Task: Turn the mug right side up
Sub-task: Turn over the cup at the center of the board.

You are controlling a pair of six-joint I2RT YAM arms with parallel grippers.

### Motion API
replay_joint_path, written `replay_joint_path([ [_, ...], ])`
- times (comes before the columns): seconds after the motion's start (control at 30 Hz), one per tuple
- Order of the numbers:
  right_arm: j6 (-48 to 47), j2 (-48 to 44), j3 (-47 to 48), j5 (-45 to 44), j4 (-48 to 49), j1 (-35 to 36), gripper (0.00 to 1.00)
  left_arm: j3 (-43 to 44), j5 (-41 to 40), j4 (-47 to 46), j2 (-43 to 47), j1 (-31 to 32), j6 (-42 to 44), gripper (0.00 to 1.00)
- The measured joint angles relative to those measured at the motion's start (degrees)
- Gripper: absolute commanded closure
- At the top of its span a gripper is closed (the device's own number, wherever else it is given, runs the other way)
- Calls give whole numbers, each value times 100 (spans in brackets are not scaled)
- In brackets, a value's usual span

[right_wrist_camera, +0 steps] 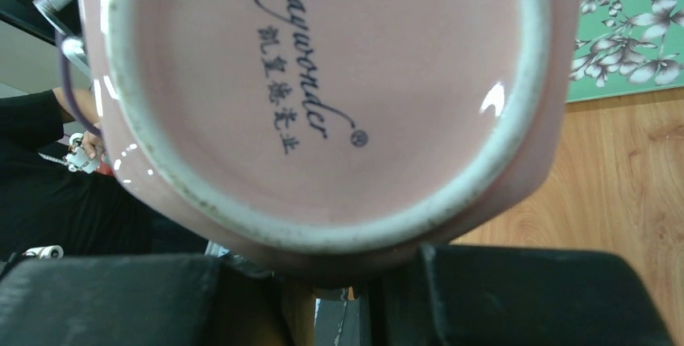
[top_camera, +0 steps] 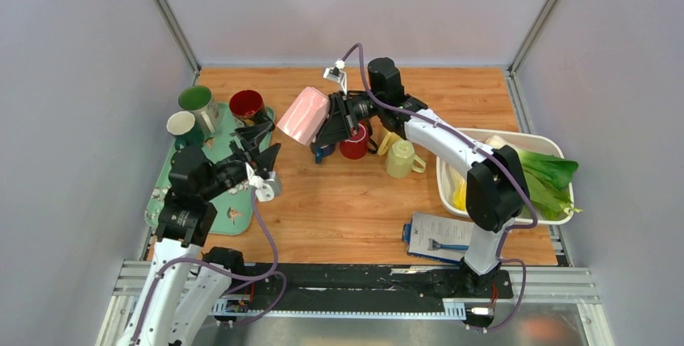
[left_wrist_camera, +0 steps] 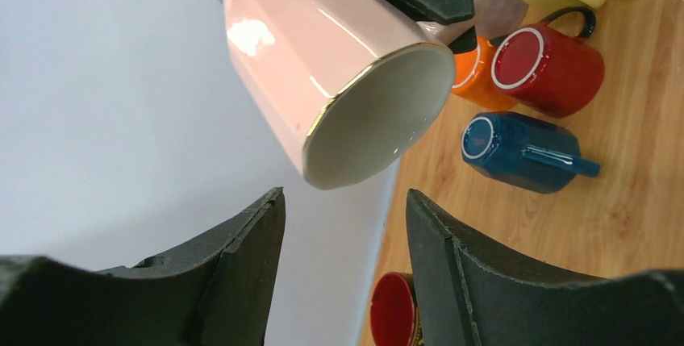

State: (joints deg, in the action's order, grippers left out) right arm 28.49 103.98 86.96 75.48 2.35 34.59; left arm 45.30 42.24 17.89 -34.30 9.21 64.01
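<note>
Though aloft, pink mug [top_camera: 303, 114] partly occluded.

"Caywonder" on the pink mug [right_wrist_camera: 339, 80] base

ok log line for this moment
right gripper: holds pink mug aloft, tilted | left gripper: open, empty, facing its mouth | task: not upright yet

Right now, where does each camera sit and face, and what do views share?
Top external: above and behind, looking down on the table; left arm, right arm show.
Left wrist: looks past the open left gripper at the mouth of the pink mug.
Right wrist: faces that mug's base closely; right gripper below.
Shared: the pink mug, all three.
</note>
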Motion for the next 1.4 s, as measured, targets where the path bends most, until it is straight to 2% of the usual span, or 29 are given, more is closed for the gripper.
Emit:
replay_joint_path([
  [0.17, 138, 0, -44, 114, 168, 2, 100, -798, -796, -1322, -15, 739, 262, 37],
  [0.33, 127, 0, -179, 127, 173, 4, 100, -1038, -1683, -2380, -352, 1445, 442, 43],
  [0.43, 90, 0, -273, 142, 157, 37, 100, -1038, -2164, -2920, -645, 1764, 470, 60],
  [0.47, 79, 0, -286, 149, 142, 48, 99, -1038, -2293, -3069, -745, 1838, 472, 73],
  [0.5, 74, 0, -306, 131, 136, 55, 91, -1038, -2430, -3204, -852, 1908, 485, 79],
  [0.53, 101, 0, -315, 83, 127, 52, 76, -1038, -2511, -3268, -903, 1943, 492, 89],
  [0.6, 162, -2, -315, 48, 138, 2, 53, -1034, -2610, -3523, -1003, 2013, 459, 98],
  [0.63, 138, -15, -313, 37, 142, -13, 44, -1029, -2662, -3696, -1038, 2052, 461, 99],
  [0.73, -111, -42, -378, -66, 85, -28, 29, -953, -2813, -3633, -1069, 2070, 422, 100],
  [0.83, -291, -179, -527, -284, -79, -101, 13, -809, -2959, -3064, -1091, 2065, 382, 100],
  [0.87, -361, -256, -605, -332, -160, -153, 2, -702, -2999, -2739, -1086, 2065, 374, 100],
  [0.9, -435, -352, -691, -380, -236, -238, 0, -595, -3023, -2428, -1086, 2065, 356, 100],
  [1.2, -1257, -1801, -1714, -1191, -999, -1528, 0, 1158, -2498, 2420, -1272, 2039, 647, 100],
  [1.4, -1528, -2323, -2234, -1526, -1222, -1613, 0, 1469, -2461, 4343, -2271, 2039, 855, 100],
])
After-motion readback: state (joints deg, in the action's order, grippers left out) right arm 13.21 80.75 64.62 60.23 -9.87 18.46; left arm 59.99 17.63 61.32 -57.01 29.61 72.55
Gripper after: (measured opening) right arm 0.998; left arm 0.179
